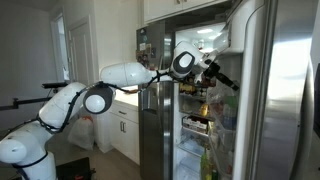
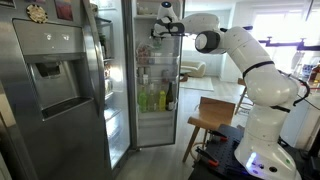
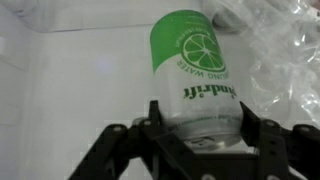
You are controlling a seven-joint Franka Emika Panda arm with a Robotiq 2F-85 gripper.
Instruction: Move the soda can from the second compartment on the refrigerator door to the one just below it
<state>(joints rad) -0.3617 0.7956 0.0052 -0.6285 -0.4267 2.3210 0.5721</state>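
— Kitchen behind, open refrigerator door point(image 1: 283, 100): where is the soda can point(image 3: 195, 70)?
— High up by the door's white inner side; the fingers point(image 3: 152, 125) are clamped on its two sides.

Soda can point(image 3: 195, 70) is glossy metal; refrigerator door point(image 1: 287, 100) is brushed stainless steel

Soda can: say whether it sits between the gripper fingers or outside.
Between them. The wrist view shows the soda can inside the gripper, fingers close on both sides; they clamp it.
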